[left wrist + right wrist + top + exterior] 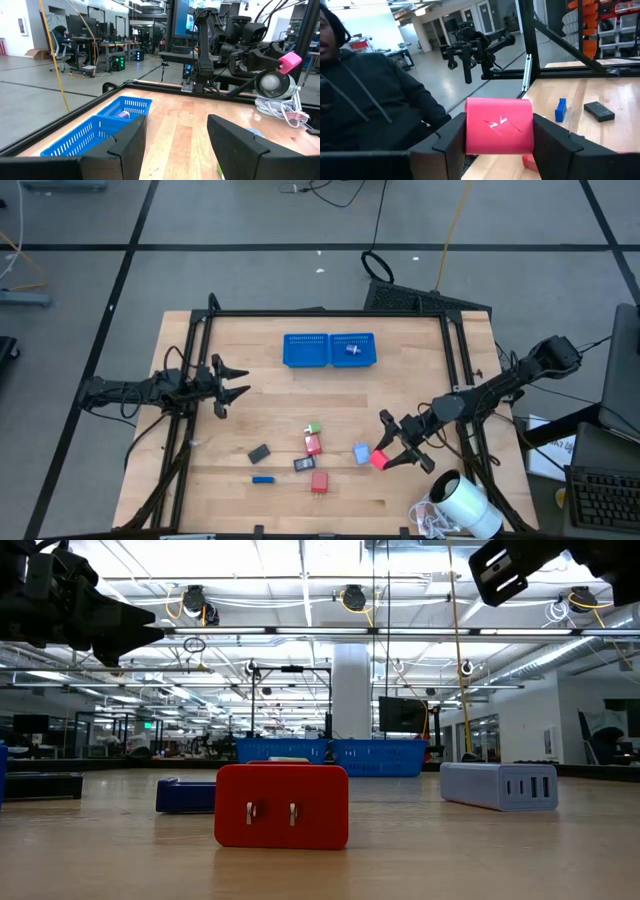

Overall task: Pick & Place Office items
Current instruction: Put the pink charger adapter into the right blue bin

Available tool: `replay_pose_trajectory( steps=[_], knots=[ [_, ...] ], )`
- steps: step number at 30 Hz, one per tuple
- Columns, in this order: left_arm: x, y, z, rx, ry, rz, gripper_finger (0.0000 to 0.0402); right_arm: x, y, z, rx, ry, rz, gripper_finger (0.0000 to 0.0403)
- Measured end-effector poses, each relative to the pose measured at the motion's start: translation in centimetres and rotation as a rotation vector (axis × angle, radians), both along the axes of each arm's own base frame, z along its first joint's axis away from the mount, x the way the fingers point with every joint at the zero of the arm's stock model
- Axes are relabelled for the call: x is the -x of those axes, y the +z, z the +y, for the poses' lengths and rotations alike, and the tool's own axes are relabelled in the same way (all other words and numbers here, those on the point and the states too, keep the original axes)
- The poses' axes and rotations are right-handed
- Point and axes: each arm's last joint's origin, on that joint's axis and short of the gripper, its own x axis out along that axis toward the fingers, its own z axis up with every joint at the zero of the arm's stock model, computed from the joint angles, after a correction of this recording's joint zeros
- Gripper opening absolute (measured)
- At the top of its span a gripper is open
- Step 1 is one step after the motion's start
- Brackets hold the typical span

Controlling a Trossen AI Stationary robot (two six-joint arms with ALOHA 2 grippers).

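My right gripper is shut on a red block above the table's near right part; the left wrist view shows that block high off the wood. Loose office items lie on the near middle: a light blue block, two red ones, dark grey ones, a dark blue one and a green-and-white piece. A blue mesh tray at the far middle holds a purple piece. My left gripper waits open at the table's left. My right gripper pinches the red block by its two opposite side faces, one finger on each side. The fingers lie level and slant in from the table's right toward its near left. The block is lifted clear of the table, its face with a small white mark toward the wrist camera.
A big white cylinder with a coiled white cord lies at the near right corner, close under the right arm. Black frame rails run along the table's sides. A person in a dark hoodie stands beyond the table's near edge.
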Motion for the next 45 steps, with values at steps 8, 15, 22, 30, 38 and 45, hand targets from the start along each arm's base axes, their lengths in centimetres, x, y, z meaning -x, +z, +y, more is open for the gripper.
replay_pose_trajectory(
  steps=[8, 15, 22, 30, 38, 45],
  knots=[
    [0.0, 0.0, 0.0, 0.000, 0.000, 0.000, 0.0214, -0.3, -0.2, -0.4, 0.008, -0.034, 0.009, 0.0174],
    [0.0, 0.0, 0.0, 0.000, 0.000, 0.000, 0.0214, -0.2, 0.5, 0.4, -0.048, 0.138, -0.099, 0.0174],
    [0.0, 0.0, 0.0, 0.000, 0.000, 0.000, 0.0214, -0.1, 1.5, 0.6, -0.064, 0.138, -0.247, 0.0174],
    [0.0, 0.0, 0.0, 0.000, 0.000, 0.000, 0.0214, -0.3, 1.3, 0.4, -0.055, 0.106, -0.230, 0.0174],
    [0.0, 0.0, 0.0, 0.000, 0.000, -0.001, 0.0214, -0.9, 0.2, -0.1, 0.017, -0.152, -0.145, 0.0174],
    [0.0, 0.0, 0.0, 0.000, 0.000, 0.000, 0.0214, -1.6, -0.4, -1.6, 0.042, -0.397, -0.070, 0.0174]
  ],
)
